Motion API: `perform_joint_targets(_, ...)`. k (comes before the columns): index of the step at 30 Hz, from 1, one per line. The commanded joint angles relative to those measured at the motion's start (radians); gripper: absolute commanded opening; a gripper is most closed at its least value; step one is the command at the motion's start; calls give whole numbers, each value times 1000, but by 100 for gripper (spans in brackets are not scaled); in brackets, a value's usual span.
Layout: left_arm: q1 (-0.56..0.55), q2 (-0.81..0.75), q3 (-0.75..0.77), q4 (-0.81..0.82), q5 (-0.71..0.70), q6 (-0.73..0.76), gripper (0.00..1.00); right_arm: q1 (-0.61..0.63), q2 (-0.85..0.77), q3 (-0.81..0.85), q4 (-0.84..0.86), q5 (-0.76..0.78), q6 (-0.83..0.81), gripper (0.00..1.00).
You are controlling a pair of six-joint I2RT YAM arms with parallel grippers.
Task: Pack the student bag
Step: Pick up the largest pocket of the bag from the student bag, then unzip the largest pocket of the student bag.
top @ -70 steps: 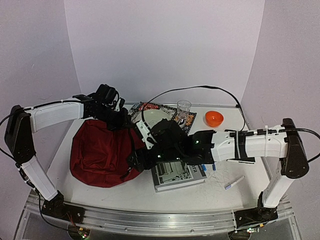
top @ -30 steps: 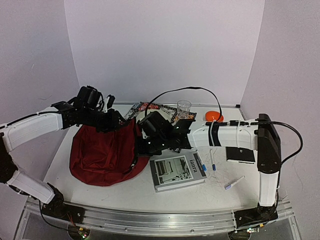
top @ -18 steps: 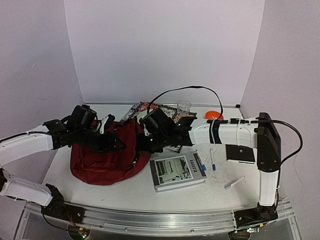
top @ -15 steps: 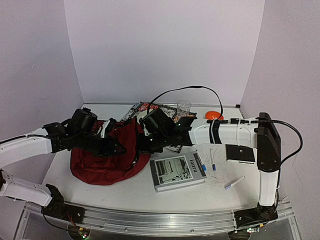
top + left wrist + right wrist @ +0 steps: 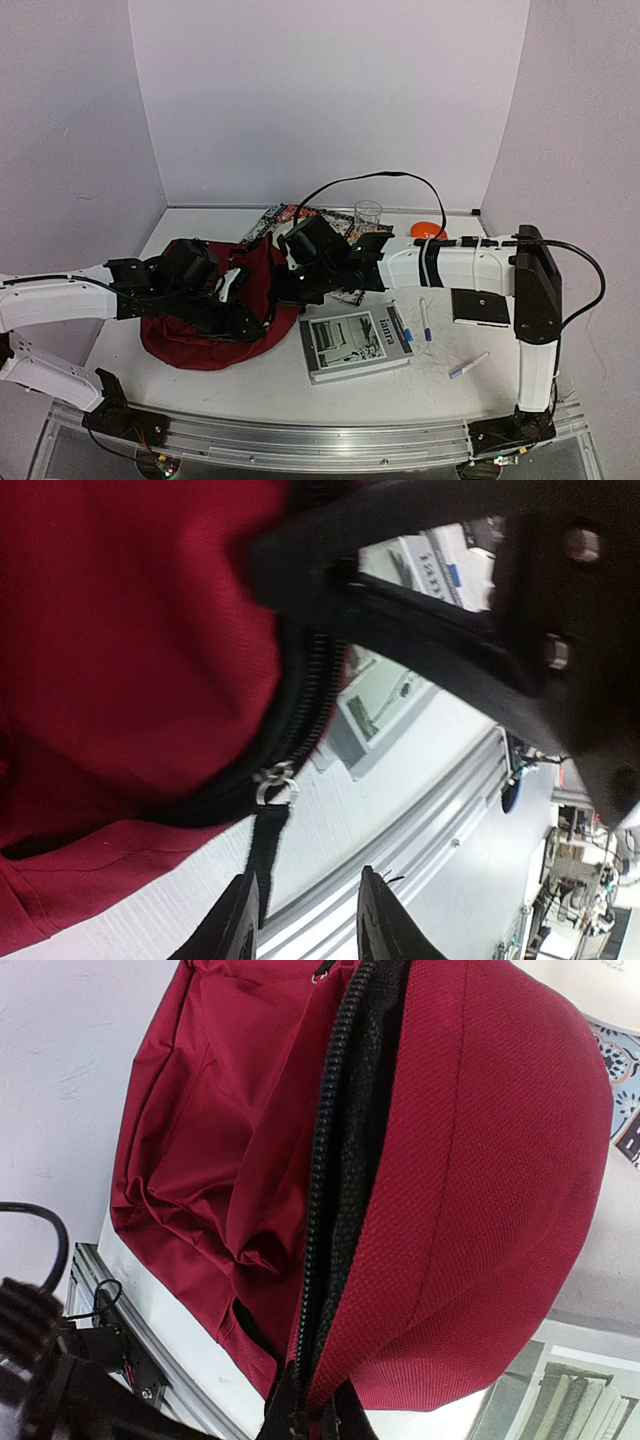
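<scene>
Red student bag (image 5: 470, 1160) slumped on the table (image 5: 250, 385), left of centre — mouth lifted.
Its zipper edge (image 5: 330, 1160) is clamped by the right gripper (image 5: 305, 1415); the left gripper (image 5: 305, 925) has its jaws apart beside the zipper pull (image 5: 268, 840) — missing that thin strap, they could nip fabric instead.

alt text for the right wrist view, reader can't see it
The right pincer, at the bottom, pinches the zipper edge of the dark-red student bag, which fills most of the frame. Its black zipper runs upward from the pinch; white table shows at left.
</scene>
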Motion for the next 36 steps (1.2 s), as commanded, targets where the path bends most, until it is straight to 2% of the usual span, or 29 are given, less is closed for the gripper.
perform_joint_targets(1,-2,4,5,-28,-94,-32,35,-1,-24,18,49,-16,16,0)
perform_joint_targets(16,-18,78,29,-57,-57,-13,35,-1,-26,1,72,-32,22,0)
perform_joint_targets(19,-24,90,45,-56,-51,-10,29,-1,-26,-2,74,-35,22,0)
perform_joint_targets(24,-24,83,45,-57,-64,-8,0,-1,-27,-8,77,-37,19,0)
perform_joint_targets(32,-22,61,-10,-127,-193,-43,0,-5,-85,-57,77,-34,-9,0)
perform_joint_targets(36,13,47,-36,-188,-250,-54,0,-12,-127,-95,77,-48,-26,0)
